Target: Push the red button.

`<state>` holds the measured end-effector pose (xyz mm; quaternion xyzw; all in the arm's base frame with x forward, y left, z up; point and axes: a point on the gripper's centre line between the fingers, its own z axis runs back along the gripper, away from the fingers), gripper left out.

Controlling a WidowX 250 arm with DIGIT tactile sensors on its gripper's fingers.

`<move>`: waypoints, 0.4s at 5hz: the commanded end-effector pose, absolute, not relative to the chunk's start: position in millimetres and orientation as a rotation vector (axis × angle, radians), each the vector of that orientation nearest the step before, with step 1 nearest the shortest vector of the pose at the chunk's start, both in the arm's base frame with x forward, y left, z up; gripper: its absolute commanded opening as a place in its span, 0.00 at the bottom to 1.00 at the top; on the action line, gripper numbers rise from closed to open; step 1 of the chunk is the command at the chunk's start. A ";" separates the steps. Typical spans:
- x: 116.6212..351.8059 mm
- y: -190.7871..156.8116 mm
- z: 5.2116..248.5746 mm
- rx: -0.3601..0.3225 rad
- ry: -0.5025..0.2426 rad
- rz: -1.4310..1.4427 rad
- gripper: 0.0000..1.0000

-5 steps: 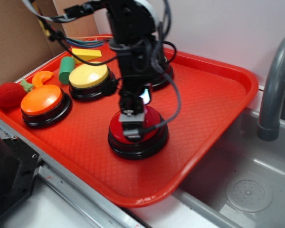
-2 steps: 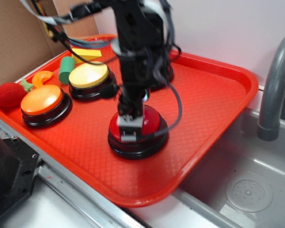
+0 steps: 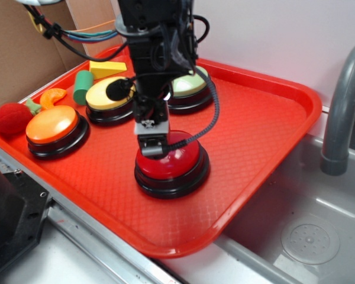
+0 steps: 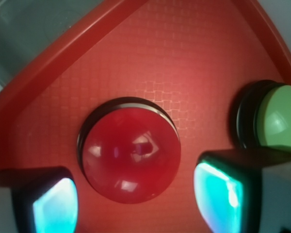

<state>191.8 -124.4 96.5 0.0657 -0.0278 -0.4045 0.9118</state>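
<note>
The red button (image 3: 176, 161), a glossy red dome on a black base, sits near the middle of the red tray (image 3: 266, 118). My gripper (image 3: 152, 145) hangs just above the dome's left rear edge, apart from it. In the wrist view the red button (image 4: 131, 155) lies below and between the two cyan-padded fingers (image 4: 218, 194). The gripper (image 4: 136, 200) is open wide with nothing held.
On the tray are an orange dome button (image 3: 52, 124), a yellow one (image 3: 108, 94) and a pale green one (image 3: 190, 86) (image 4: 279, 119). A fuzzy red ball (image 3: 12, 118), green cylinder (image 3: 81, 87), yellow wedge (image 3: 106, 68) and orange slice (image 3: 52, 96) lie at the left. Sink (image 3: 307, 236) and faucet (image 3: 343, 112) are to the right.
The gripper has risen off the red button's dome and shifted slightly back and left. The arm now uncovers the pale green button behind it.
</note>
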 end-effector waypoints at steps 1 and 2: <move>187.4 -133.0 119.2 0.072 -0.067 -0.712 1.00; 185.4 -129.9 122.5 0.074 -0.083 -0.689 1.00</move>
